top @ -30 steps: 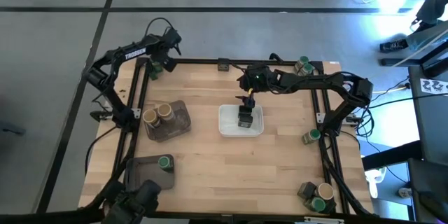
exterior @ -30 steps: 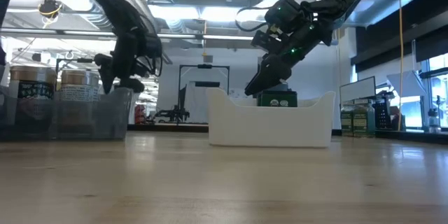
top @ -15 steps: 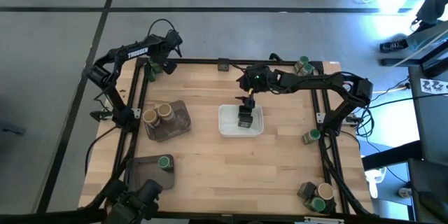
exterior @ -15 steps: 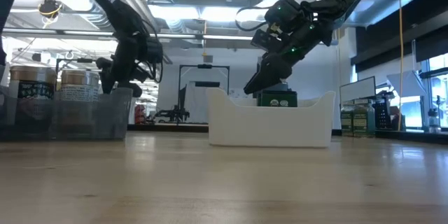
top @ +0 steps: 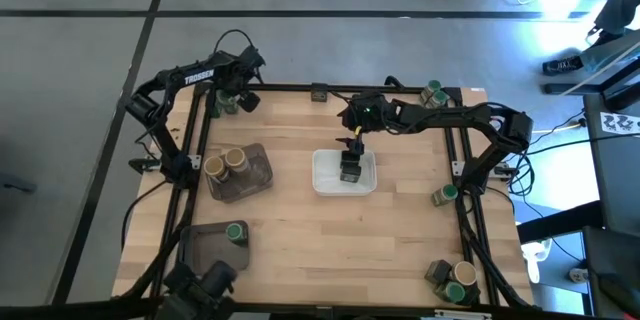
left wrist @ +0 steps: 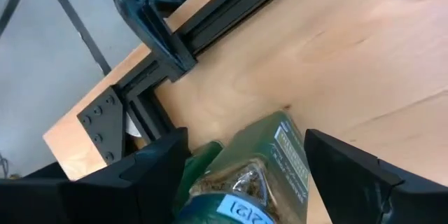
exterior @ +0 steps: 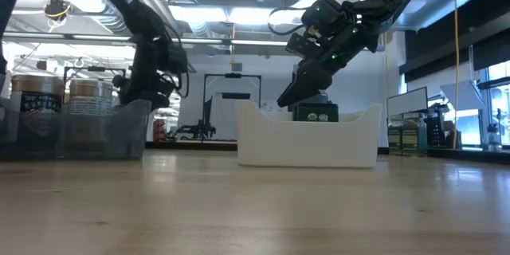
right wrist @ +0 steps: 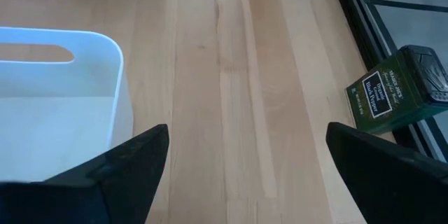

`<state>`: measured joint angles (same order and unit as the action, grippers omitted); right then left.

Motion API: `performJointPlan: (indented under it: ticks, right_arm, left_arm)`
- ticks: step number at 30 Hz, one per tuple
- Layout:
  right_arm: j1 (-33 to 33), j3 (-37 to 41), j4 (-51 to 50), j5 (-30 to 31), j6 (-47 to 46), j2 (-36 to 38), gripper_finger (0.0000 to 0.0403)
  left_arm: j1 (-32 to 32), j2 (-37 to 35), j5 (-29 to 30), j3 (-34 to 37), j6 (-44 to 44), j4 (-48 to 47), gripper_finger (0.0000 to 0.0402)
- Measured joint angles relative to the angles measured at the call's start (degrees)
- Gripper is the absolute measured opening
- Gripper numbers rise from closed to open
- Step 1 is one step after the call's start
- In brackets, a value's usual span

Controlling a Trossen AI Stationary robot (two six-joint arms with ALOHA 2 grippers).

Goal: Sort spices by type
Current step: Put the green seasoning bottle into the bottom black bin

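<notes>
Left gripper: your left gripper (top: 228, 97) hangs over the far left corner of the table (top: 300, 210), its fingers (left wrist: 147, 175) part open with a green-lidded jar (left wrist: 245, 175) between them.
Jar at left gripper: the wrist view shows it between the two dark fingers, label facing the camera, with bare wood and the black frame rail (left wrist: 182, 42) beyond it.
Right gripper: your right gripper (top: 352, 150) sits over the white tray (top: 325, 182) at mid-table, fingers spread wide with nothing between them.
Dark tin in tray: a dark squarish tin (top: 349, 169) stands inside the white tray, directly below the right gripper; from the low view its top (exterior: 315, 112) shows just above the tray wall.
Tan-topped jars: two tan-topped jars (top: 224, 163) stand side by side in a dark grey tray (top: 255, 175), near side of your left gripper.
Green jar in near tray: one green-lidded jar (top: 235, 232) stands in a second dark tray (top: 205, 245) at the near left corner.
Right-edge containers: two green-lidded jars (top: 433, 93) at the far right corner, another (top: 444, 195) on the right rail, and a cluster (top: 452, 280) at the near right corner.
Green tin: the right wrist view shows a dark green tin (right wrist: 395, 87) beside the frame rail, well apart from the white tray (right wrist: 63, 105).
</notes>
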<state>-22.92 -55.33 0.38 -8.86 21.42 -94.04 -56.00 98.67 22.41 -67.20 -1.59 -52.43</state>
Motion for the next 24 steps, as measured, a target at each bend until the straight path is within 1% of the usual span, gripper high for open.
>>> performJointPlan:
  ticks: [3, 10, 20, 24]
  right_arm:
    - [0.01, 0.0, 0.0, 0.0, 0.03, 0.0, 0.0386]
    - [0.02, -0.02, -0.04, 0.0, 0.05, 0.0, 0.0386]
    - [0.02, -0.02, -0.11, -1.3, 0.22, 0.0, 0.0386]
    - [0.0, -0.02, -0.31, -1.31, 0.64, -0.01, 0.0386]
  left_arm:
    - [0.67, -0.04, -0.02, -1.87, 0.43, -3.33, 0.0285]
    - [1.11, -0.13, 0.11, -5.99, 5.65, -9.5, 0.0285]
    - [0.49, -0.15, -0.09, -6.28, 14.46, -13.48, 0.0285]
    - [0.36, -0.15, -2.03, -6.28, 14.77, -13.46, 0.0285]
